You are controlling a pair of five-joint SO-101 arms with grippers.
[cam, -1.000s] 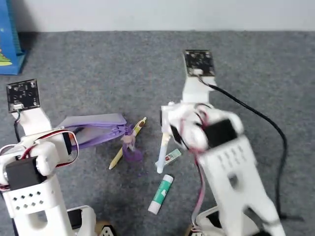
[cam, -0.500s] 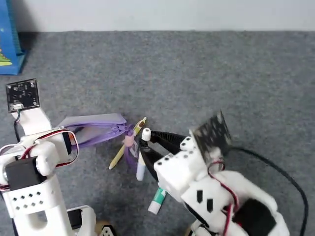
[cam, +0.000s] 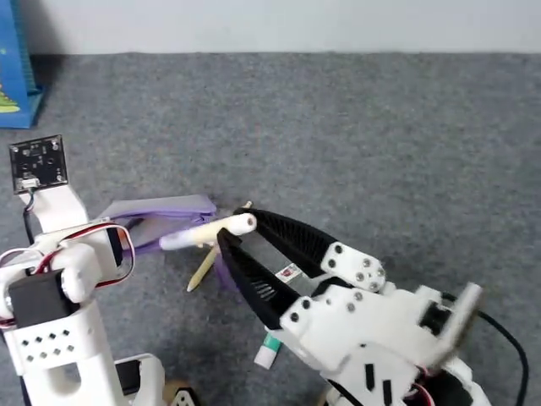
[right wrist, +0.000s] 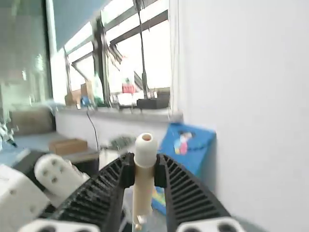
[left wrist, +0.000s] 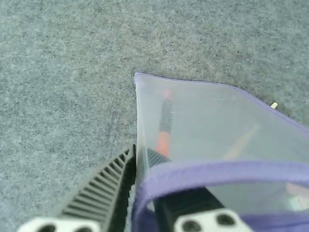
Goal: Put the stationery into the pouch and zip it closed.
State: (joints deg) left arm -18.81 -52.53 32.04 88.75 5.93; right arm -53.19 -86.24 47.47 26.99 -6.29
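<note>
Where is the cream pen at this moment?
High view: the cream plastic pen is gripped by the right end effector, left of centre, its far end at the mouth of the translucent purple pouch.

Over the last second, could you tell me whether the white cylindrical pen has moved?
Yes: the white cylindrical pen, in the right gripper, has moved across the yellow pencil towards the purple pouch.

pouch (cam: 161, 210): one is counted
pen (cam: 207, 233): two are counted
pencil (cam: 200, 273): one is counted
glue stick (cam: 270, 348): one is counted
</note>
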